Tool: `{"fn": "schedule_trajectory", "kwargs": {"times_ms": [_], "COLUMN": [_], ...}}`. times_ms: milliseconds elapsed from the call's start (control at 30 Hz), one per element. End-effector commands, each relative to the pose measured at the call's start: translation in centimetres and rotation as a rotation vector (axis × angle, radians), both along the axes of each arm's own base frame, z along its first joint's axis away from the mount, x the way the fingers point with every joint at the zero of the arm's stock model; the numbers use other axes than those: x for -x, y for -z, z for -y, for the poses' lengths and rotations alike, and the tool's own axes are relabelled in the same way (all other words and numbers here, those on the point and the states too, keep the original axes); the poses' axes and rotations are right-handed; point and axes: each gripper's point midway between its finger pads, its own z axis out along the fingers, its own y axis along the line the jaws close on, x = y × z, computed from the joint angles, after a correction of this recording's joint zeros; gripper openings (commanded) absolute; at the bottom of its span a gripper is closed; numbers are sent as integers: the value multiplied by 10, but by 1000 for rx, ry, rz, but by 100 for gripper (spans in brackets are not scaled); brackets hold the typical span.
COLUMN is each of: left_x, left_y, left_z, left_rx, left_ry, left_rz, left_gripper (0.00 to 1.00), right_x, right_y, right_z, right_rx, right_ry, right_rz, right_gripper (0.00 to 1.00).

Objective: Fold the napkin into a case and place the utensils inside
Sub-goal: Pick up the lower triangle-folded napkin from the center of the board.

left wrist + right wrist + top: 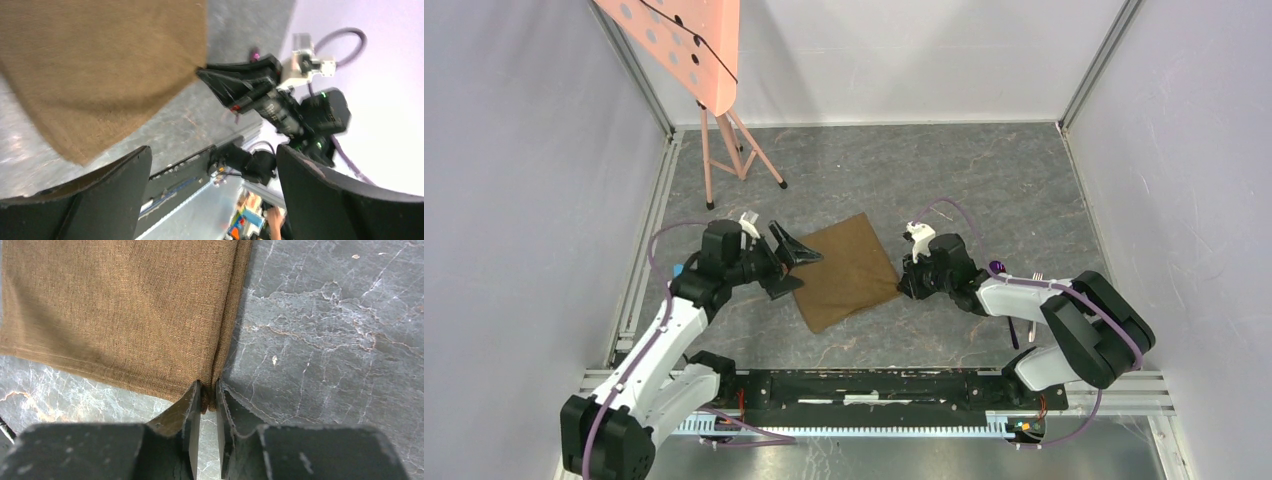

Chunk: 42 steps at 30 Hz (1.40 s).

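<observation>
Top external view: the napkin (849,270) lies flat on the grey marbled table (984,190), just in front of the two arms and between them. It is a folded sheet, close to square, and sits turned on the table. One pair of sides runs along the 11-to-5 o'clock line and the other pair along 2-to-8, so a corner points to about 6 o'clock and no long axis stands out. It is not yet a narrow case.

The right gripper (904,288) sits at the cloth's 4 o'clock corner. In the right wrist view its jaws stand almost together, pinching that corner where the layered fold edge of the napkin (125,310) comes down between them.

The left gripper (802,270) is at the napkin's 9 o'clock side. Its jaws are spread wide, one finger over the cloth's edge and one above the bare table, holding nothing. The left wrist view confirms the wide gap.

The utensils lie on the table outside the cloth, at 3 o'clock from it and mostly hidden under the right forearm. The purple-handled piece (996,267) shows at one end.

A pink stand (714,60) is at 11 o'clock, well apart.
</observation>
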Motion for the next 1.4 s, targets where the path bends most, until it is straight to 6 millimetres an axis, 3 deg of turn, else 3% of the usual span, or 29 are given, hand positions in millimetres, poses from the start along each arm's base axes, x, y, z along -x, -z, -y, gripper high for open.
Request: {"fn": "schedule_trajectory", "kwargs": {"times_ms": [0, 67, 100, 267, 333, 433, 600, 733, 833, 967, 1067, 1167, 1233, 1300, 1367], "left_x": [26, 25, 20, -16, -32, -59, -82, -75, -63, -51, -44, -40, -39, -40, -41], "left_y": [46, 47, 43, 4, 0, 6, 12, 18, 19, 11, 3, -2, -5, -6, -6], "left_z": [-69, -86, -86, -32, -24, -16, -9, -13, -17, -24, -26, -30, -37, -49, -69], "left_rx": [-441, -532, -531, -280, -257, -262, -263, -296, -311, -328, -331, -343, -374, -432, -509], "left_ry": [-182, -232, -228, -46, -35, -18, -15, 5, 22, 20, 23, 15, -8, -58, -142], "left_rz": [-252, -256, -217, 85, 115, 120, 130, 123, 121, 153, 174, 192, 204, 207, 194], "left_gripper": [100, 100, 100, 100, 100, 100, 100, 100, 100, 100, 100, 100, 100, 100, 100], "right_x": [8, 5, 3, -10, -13, -16, -8, -7, -1, -7, -24, -36, -44, -47, -40], "right_y": [7, 1, -4, -32, -46, -62, -72, -52, -29, 0, 9, 3, -10, -31, -62], "right_z": [12, 14, 14, 17, 10, -12, -56, -62, -59, -24, 8, 28, 34, 26, 1], "right_rx": [68, 79, 84, 136, 128, 76, -56, -56, -27, 120, 267, 400, 459, 468, 466], "right_ry": [9, 18, 17, 38, 30, -5, -92, -102, -112, -53, 5, 5, 12, 3, -43], "right_rz": [-49, -38, -33, 31, 53, 71, 41, -6, -48, -43, 9, 75, 121, 159, 222], "right_gripper": [27, 35, 38, 55, 58, 58, 38, 21, 17, 15, 15, 16, 23, 33, 50]}}
